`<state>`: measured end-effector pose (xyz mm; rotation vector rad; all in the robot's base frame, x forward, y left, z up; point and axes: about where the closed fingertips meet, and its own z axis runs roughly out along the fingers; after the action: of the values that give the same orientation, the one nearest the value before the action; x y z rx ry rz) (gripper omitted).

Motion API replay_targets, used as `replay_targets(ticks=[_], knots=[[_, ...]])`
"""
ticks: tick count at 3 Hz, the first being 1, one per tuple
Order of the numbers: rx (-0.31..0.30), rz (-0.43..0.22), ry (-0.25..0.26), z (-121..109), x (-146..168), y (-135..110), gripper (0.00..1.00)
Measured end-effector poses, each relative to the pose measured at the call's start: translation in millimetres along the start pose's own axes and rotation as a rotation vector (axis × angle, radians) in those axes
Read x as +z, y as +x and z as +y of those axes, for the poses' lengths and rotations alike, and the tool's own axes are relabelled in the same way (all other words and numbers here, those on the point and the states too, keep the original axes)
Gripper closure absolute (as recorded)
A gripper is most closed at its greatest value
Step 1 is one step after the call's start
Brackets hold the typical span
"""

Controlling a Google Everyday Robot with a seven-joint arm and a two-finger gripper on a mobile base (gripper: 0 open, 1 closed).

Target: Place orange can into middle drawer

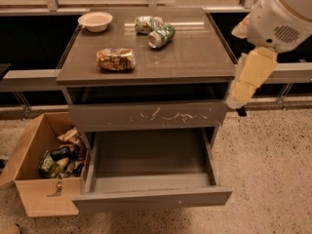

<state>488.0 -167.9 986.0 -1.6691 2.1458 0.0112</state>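
Grey metal drawer cabinet w/ smooth flat top (195, 52) is the ref. for everything here. The orange-gold mottled drink can w/ silver ends (116, 59) lies on its side on the cabinet top, front-left part, untouched. The wide shallow grey middle drawer w/ plain front (152, 198) is pulled out at the cabinet's bottom, nothing in it. The robot's cream-coloured gripper (238, 105) hangs off the cabinet's right side, well above top level. It's wide open. It holds nothing visible.

Likely trouble, as a judgement:
- Gripper sits close to the cabinet's front-right corner, so a descent w/o backing off first could clip the top's edge.
- The reach runs right-to-left across the cabinet top. The two green-and-silver cans (155, 30) at back-centre, touching each other, could be knocked or picked by mistake.
- The can is on its side, so an off-centre contact prob. rolls it toward the cabinet's front edge, and off.
- The scratched front overhangs the drawer's rear part. Release needs to be toward the cabinet's front, else the can strikes it.
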Motion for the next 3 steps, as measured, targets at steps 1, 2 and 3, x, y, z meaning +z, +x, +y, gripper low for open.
replay_targets(ticks=[1, 2, 3], knots=[[0.019, -0.098, -0.044, -15, 18, -50, 0.0], [0.019, -0.098, -0.044, -15, 18, -50, 0.0], [0.032, -0.078, -0.04, -26, 31, -54, 0.0]])
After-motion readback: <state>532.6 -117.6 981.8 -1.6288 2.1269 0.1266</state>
